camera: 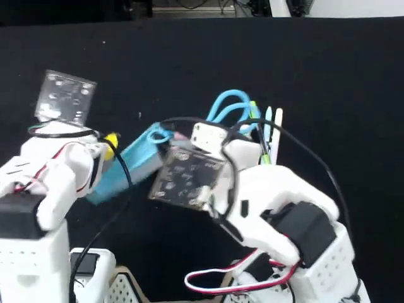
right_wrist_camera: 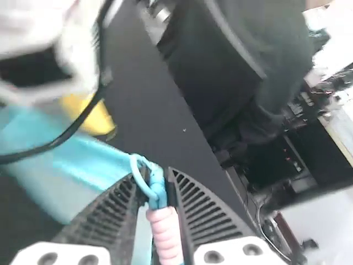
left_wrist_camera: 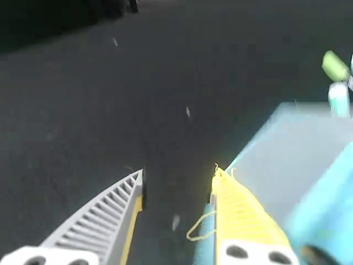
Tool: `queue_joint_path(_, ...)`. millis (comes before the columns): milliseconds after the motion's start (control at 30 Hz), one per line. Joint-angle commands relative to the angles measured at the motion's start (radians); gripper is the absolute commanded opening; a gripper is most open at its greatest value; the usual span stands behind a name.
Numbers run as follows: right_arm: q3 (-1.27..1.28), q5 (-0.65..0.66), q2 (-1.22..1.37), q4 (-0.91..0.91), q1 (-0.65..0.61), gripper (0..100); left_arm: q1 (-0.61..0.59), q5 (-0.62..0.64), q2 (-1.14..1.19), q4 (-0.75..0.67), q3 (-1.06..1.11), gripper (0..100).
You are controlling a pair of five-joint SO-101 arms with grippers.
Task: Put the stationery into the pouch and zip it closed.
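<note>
The right gripper (right_wrist_camera: pixel 157 178) has its two dark ribbed fingers (right_wrist_camera: pixel 194 205) pressed together on the blue pull cord (right_wrist_camera: pixel 150 182) of the pouch (right_wrist_camera: pixel 52 160). A pink ribbed piece (right_wrist_camera: pixel 163 234) hangs between them just under the cord.

The left gripper (left_wrist_camera: pixel 177 175) is spread apart, with a grey finger (left_wrist_camera: pixel 105 212) on one side and a yellow finger (left_wrist_camera: pixel 240 212) on the other. The yellow one is just beside the pouch's edge; I cannot tell if it touches.

In the high view the light blue pouch (camera: pixel 126 165) is held up above the black table (camera: pixel 189 57) between the two arms. Its long axis runs diagonally, from the near left end up to the far right. The end with the cord points toward the pens (camera: pixel 268 129), which lie near it and point away from the arms.

The clamping on the cord shows in the right wrist view, while in the high view a circuit board (camera: pixel 186 178) covers that gripper. The high view gives the pouch's whole direction. The left wrist view adds a green pen tip (left_wrist_camera: pixel 335 65) past the pouch's far corner.
</note>
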Motion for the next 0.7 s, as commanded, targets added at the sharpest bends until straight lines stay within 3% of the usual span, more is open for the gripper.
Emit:
queue_joint_path(0, -0.01, -0.043, -0.035, -0.031, 0.072, 1.0, 0.012, -0.041, 0.0, 0.009, 0.093, 20)
queue_joint_path(167, -0.008, -0.178, -0.033, -0.08, 0.11, 1.0, 0.039, -0.008, 0.0, 0.011, 0.12, 20)
queue_joint_path(300, 0.059, -0.238, -0.033, -0.193, 0.107, 1.0, 0.206, 0.127, 0.0, 0.003, 0.165, 20)
queue_joint_path(433, 0.131, -0.25, -0.033, -0.344, 0.112, 1.0, 0.351, 0.152, 0.0, -0.029, 0.203, 20)
queue_joint_path(667, 0.087, -0.249, 0.015, -0.454, 0.112, 1.0, 0.338, 0.178, -0.002, -0.176, 0.208, 20)
